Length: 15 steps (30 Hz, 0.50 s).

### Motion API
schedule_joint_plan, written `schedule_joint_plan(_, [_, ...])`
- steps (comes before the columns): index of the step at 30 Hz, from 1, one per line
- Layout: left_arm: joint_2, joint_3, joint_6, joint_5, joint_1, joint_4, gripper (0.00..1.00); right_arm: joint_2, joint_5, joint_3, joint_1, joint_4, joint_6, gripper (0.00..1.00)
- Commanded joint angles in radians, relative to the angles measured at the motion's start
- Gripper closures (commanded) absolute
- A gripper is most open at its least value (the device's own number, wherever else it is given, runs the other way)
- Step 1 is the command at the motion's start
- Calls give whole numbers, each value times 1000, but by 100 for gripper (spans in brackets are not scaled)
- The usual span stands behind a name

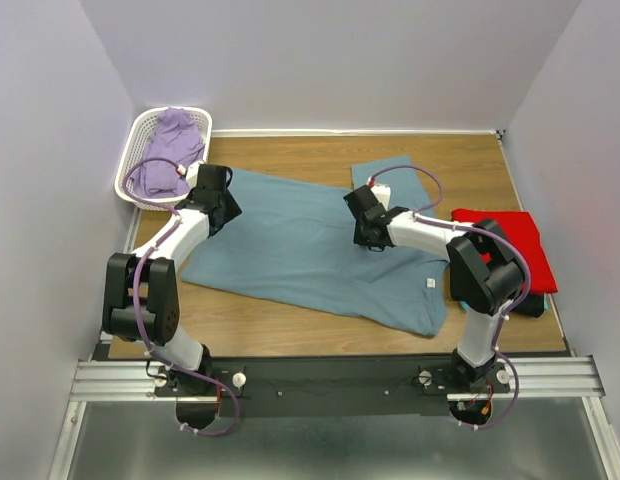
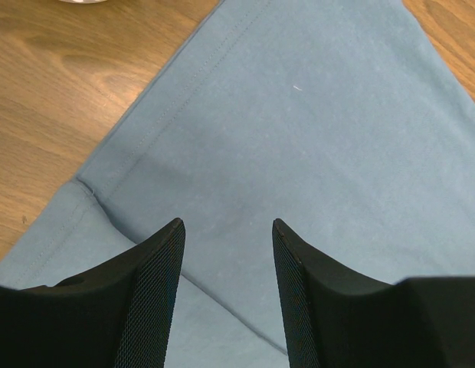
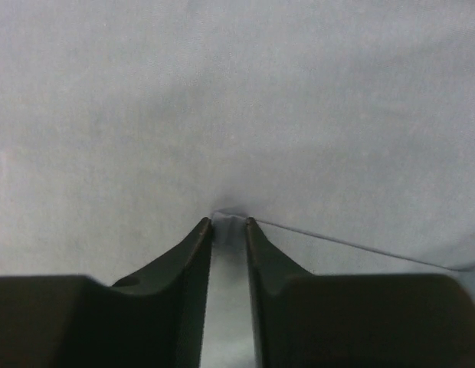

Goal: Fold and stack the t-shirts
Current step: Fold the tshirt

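Note:
A dusty blue-grey t-shirt (image 1: 300,255) lies spread flat across the middle of the wooden table, one sleeve reaching toward the back (image 1: 385,168). My left gripper (image 1: 222,212) hovers over its left side near the bottom hem, fingers wide apart with only cloth (image 2: 299,138) below them; in the left wrist view the gripper (image 2: 228,224) is open. My right gripper (image 1: 368,238) presses down on the shirt's right part. In the right wrist view this gripper (image 3: 229,222) has its fingers nearly together, pinching a small ridge of the blue-grey cloth (image 3: 237,115). A folded red t-shirt (image 1: 505,245) rests at the right edge.
A white lattice basket (image 1: 130,160) stands at the back left corner with a purple cloth (image 1: 175,145) in it. A dark cloth edge (image 1: 531,306) shows under the red shirt. Walls close in the table at left, back and right.

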Motion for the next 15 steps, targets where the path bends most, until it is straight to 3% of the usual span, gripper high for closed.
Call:
schedule_joint_plan(1, [-35,-12,16,13,-6,15,43,26,54,25,11,-23,18,74])
schedule_joint_plan(2, [-34,-12,16,13,-6,15,43,24,52,25,13,-23,18,79])
schedule_joint_plan(11, [-34,-15,18,13,-6,15,43,4,43,28,15,-26,15,99])
schedule_joint_plan(15, [-37,-18,18,15,-6,17,43,-19,43,42,25,-25,4,100])
